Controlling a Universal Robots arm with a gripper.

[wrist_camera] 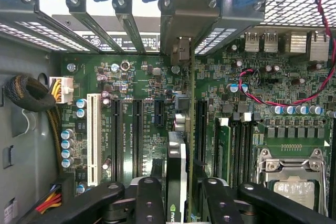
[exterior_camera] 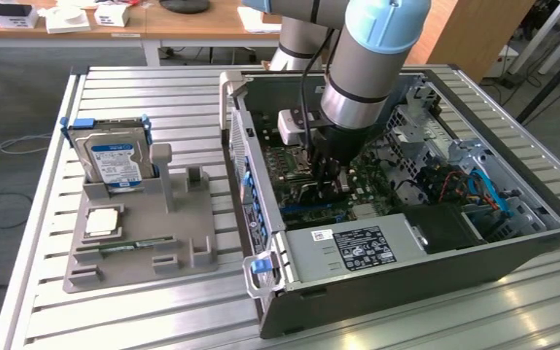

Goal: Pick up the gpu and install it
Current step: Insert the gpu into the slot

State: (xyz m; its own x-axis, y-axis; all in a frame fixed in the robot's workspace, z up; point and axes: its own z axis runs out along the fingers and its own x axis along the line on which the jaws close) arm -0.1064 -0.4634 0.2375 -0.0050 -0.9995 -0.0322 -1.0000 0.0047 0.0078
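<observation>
Starting at the exterior view's left, a grey plastic parts holder (exterior_camera: 139, 244) sits on the slatted metal tabletop (exterior_camera: 37, 240). At its eleven o'clock corner a boxy hard drive with a white-blue label (exterior_camera: 114, 157) stands upright; a silver square processor (exterior_camera: 102, 220) lies flat near its nine o'clock edge, and a narrow green memory stick (exterior_camera: 125, 246) rests in a slot just below.

Further toward the exterior view's right lies the open black computer case (exterior_camera: 397, 219), with the grey and light-blue robot arm (exterior_camera: 367, 65) reaching down into it over the motherboard.

In the wrist view, the gpu (wrist_camera: 177, 177) stands edge-on: a thin green board with a black cooler on one face, its silver end bracket (wrist_camera: 181, 24) up among the rear slot covers. It sits in line with the motherboard (wrist_camera: 131, 114) slots. The black tool (wrist_camera: 178, 203) straddles the card, its fingers (wrist_camera: 149, 200) spread slightly off each face.
</observation>
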